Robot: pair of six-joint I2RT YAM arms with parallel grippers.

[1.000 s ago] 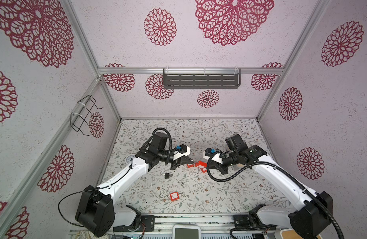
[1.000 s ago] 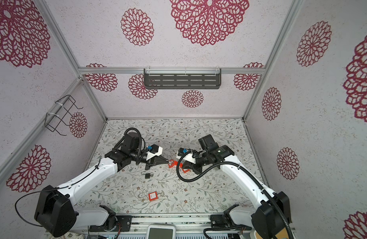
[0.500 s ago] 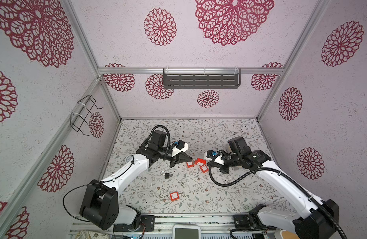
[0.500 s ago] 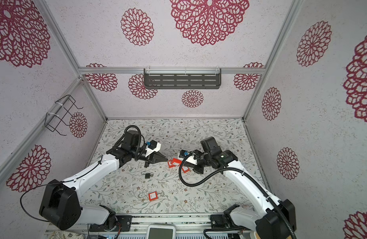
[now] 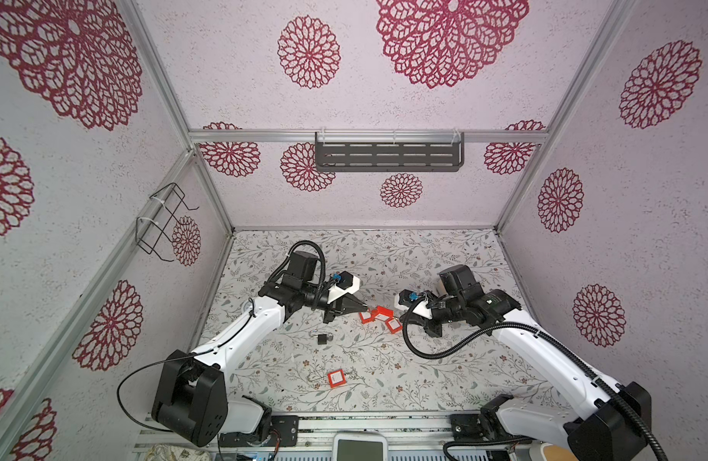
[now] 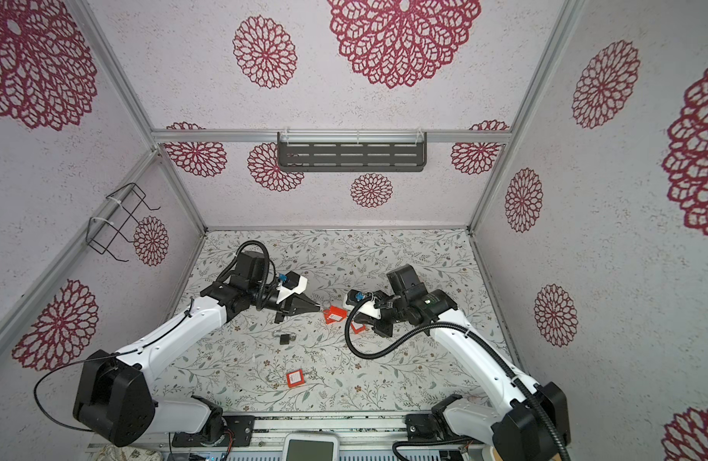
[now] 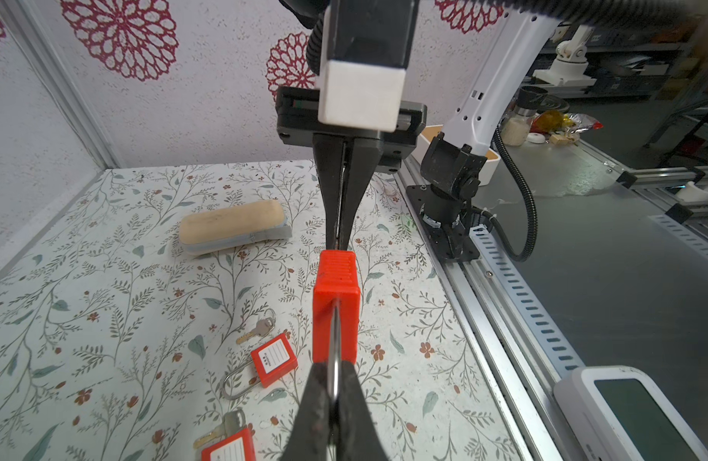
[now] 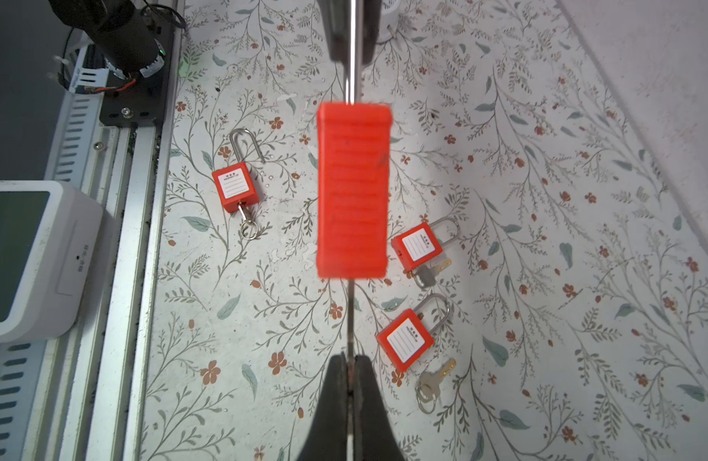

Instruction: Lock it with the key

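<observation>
L arm point(image 5: 244, 331) has pulled back a bit since a sec ago; both pincers still meet above the counter point(image 5: 424, 359). Your L pincer point(image 7: 332, 371) is clenched on the shackle point(image 7: 334, 339) of the red lock point(image 8: 352, 191), held up in the air. R pincer point(image 8: 349, 361) is clenched on the key point(image 8: 349, 315), w/ blade at the lock's opposite end.

Colour check: red, silver and black on a floral print.
I see a red padlock point(image 8: 352, 191), silver key point(image 8: 349, 315) in it; three spare red padlocks point(image 8: 235, 185) point(image 8: 418, 247) point(image 8: 406, 343) with white labels; one small black padlock point(image 5: 322, 339); beige-and-grey pouch point(image 7: 232, 227). Surface point(image 5: 384, 399) is pale, with grey-green leaves and rust flowers. Walls point(image 5: 356, 107) are speckled off-white with crimson flower medallions. Jaws are black.
</observation>
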